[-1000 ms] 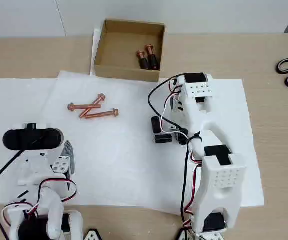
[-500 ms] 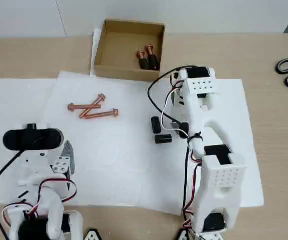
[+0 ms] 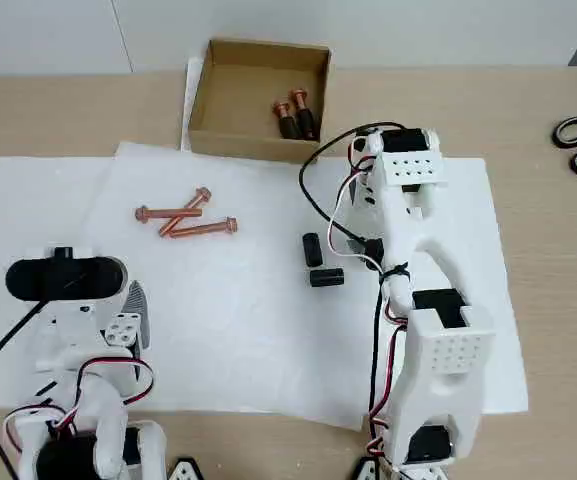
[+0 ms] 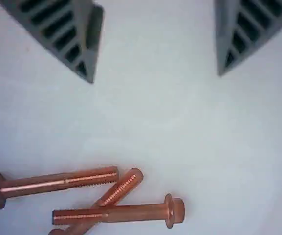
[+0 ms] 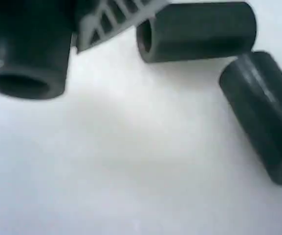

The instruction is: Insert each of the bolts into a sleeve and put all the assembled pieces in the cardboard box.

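On the sheet (image 3: 248,320), ahead of the left gripper (image 4: 155,76) — fingers wide apart — three loose bolts (image 4: 111,213). Farther right, right gripper (image 5: 57,34) clamped on one sleeve (image 5: 26,58) — just beside two loose sleeves (image 5: 199,32). Inside the box (image 3: 213,100), two assembled pieces (image 3: 296,115).

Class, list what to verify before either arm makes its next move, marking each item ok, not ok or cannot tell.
1. Left gripper open: ok.
2. Bolts lying apart for a clean pick: not ok, two cross.
3. Two sleeves free on the paper: ok.
4. Cardboard box has room: ok, two assembled pieces inside.
5. Third sleeve firmly held: cannot tell.
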Available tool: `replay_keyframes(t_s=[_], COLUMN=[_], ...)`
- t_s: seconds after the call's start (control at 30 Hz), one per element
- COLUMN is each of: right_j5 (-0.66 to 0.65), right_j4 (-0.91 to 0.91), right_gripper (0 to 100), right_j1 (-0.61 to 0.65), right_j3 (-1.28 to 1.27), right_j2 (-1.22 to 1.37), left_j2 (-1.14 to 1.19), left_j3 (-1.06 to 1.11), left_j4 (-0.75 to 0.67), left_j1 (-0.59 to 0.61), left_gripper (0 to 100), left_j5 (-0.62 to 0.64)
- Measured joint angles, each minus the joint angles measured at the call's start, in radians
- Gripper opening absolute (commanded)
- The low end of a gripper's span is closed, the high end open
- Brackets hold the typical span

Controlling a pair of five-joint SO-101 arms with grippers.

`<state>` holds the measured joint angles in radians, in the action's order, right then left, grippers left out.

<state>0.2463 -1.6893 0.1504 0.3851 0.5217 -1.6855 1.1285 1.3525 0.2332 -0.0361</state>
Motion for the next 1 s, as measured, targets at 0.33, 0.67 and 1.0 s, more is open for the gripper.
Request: replay_keyframes(t_s=[0.33, 0.67, 1.0], right_j5=[0.000, -0.038, -0.021], right_j4=[-0.002, -0.002, -0.002], right_gripper=[21.6, 21.6, 21.6], right_j1=[0.002, 0.002, 0.003], right_j3=[0.000, 0.000, -0.107], right_j2=[0.000, 0.000, 0.000], left_j2=[0.000, 0.000, 0.000], left_j3=[0.000, 0.000, 0.000], left_j4=[0.000, 0.000, 0.000], left_j1=[0.000, 0.000, 0.000], left_gripper=[16, 16, 16], left_j5=[0.000, 0.000, 0.000])
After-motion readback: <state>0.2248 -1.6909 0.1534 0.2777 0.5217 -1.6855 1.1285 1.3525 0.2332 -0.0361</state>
